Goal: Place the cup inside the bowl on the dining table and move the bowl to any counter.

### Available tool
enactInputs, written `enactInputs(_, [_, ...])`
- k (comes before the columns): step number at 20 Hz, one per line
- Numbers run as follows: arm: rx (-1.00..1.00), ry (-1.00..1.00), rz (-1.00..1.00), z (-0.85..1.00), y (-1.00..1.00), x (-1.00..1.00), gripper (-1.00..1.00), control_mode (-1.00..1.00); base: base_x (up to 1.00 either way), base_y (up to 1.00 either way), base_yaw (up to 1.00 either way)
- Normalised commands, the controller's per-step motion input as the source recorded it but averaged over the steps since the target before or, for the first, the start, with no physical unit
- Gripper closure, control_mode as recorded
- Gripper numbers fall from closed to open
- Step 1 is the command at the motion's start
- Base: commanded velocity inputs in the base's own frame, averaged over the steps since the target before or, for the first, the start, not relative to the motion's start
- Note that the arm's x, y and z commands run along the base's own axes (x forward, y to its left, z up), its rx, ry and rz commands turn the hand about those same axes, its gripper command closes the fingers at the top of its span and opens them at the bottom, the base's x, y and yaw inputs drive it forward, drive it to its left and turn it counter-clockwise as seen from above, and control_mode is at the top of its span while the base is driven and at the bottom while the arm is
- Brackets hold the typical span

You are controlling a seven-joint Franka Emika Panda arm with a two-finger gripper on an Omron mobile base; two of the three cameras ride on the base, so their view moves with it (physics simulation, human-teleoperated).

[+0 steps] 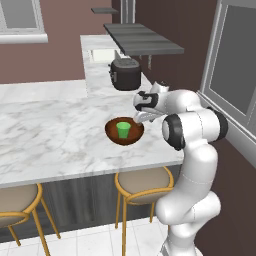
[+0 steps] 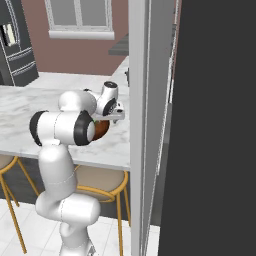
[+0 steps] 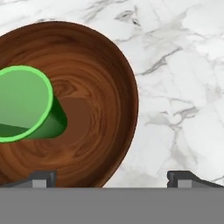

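Dining table [image 1: 55, 135] is the long white marble slab running across the left base view, overhanging edge toward the robot, two round stools [image 1: 142, 182] with yellow legs tucked under it. Behind it a second marble top, the counter [image 1: 100, 62], runs back along the wall with a dark appliance [image 1: 125, 74] on it and a grey shelf [image 1: 142, 39] above.

Arm [image 1: 192, 150] rises at the table's near right corner, elbow folded, forearm reaching left over the slab — the hand points down at the right rim of the bowl. In the right base view a white vertical post [image 2: 142, 125] and a dark panel [image 2: 215, 125] stand just right of the arm, so room on that side is tight; to the left the slab is open marble.

Bowl [image 1: 124, 131] sits near the table's near edge, toward its right end, marble visible all round it. Cup [image 1: 123, 130] stands upright inside the bowl, left of centre in the hand view.

Gripper [image 3: 111, 177] jaws spread wide, holding nothing — one fingertip over the bowl's interior, the other over bare marble outside, rim between them.
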Motion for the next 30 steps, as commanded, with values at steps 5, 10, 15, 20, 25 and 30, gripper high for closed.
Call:
enactInputs(5, [0.0, 0.0, 0.0, -0.02, 0.0, 0.16, -1.0, -1.0, 0.0, 0.0, 0.0])
enactInputs(10, [0.0, 0.0, 0.0, -0.09, 0.0, 0.18, -1.0, -1.0, 0.0, 0.0, 0.0])
enactInputs(15, [0.0, 0.01, 0.0, -0.13, 0.0, 0.05, -1.0, -1.0, 0.0, 0.0, 0.0])
enactInputs(20, [0.0, 0.0, 0.0, -0.14, 0.0, 0.0, -1.0, -1.0, 0.0, 0.0, 0.0])
enactInputs(25, [0.0, 0.02, 0.0, -0.12, 0.0, 0.0, -1.0, -1.0, 0.0, 0.0, 0.0])
enactInputs(30, [0.0, 0.02, 0.0, -0.08, 0.01, 0.0, -1.0, -1.0, 0.0, 0.0, 0.0])
